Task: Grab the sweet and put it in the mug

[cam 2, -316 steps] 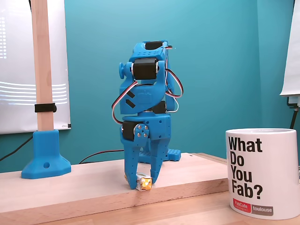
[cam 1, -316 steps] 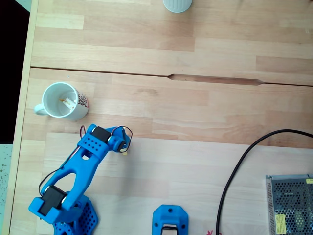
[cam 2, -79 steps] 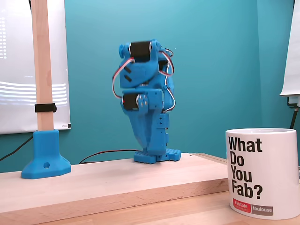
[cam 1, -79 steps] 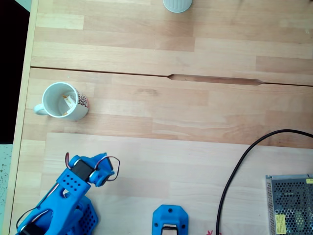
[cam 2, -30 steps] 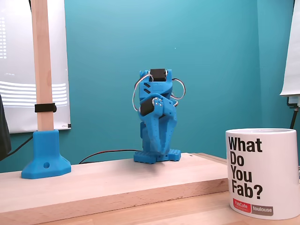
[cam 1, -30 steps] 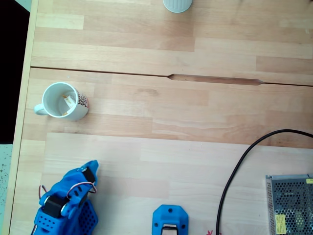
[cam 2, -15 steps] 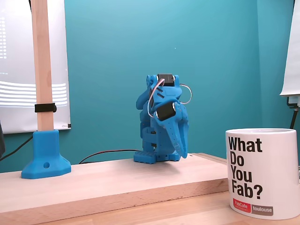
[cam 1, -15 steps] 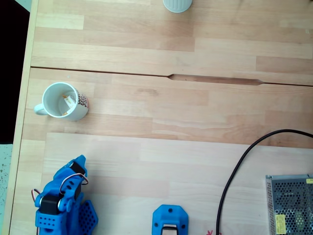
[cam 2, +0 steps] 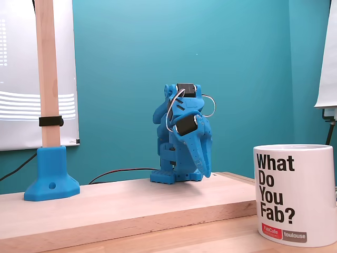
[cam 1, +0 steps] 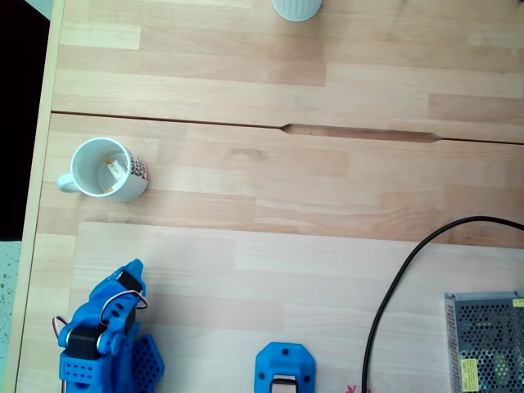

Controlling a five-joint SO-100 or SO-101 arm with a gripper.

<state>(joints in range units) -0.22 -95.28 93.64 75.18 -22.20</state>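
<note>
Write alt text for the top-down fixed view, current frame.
A white mug with black lettering stands at the left of a wooden table, a sweet lying inside it. The blue arm is folded at the bottom left, well away from the mug; a black cable and a metal mesh box sit at the lower right.

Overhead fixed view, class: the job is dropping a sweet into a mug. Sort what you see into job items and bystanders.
Job items:
- white ceramic mug with black lettering
- small yellow-ended wrapped sweet, lying inside that mug
- blue arm's jaws, folded back by its base

Bystanders:
- plain pale cup at the top edge
- black cable
- perforated metal box
- blue plastic mount
</note>
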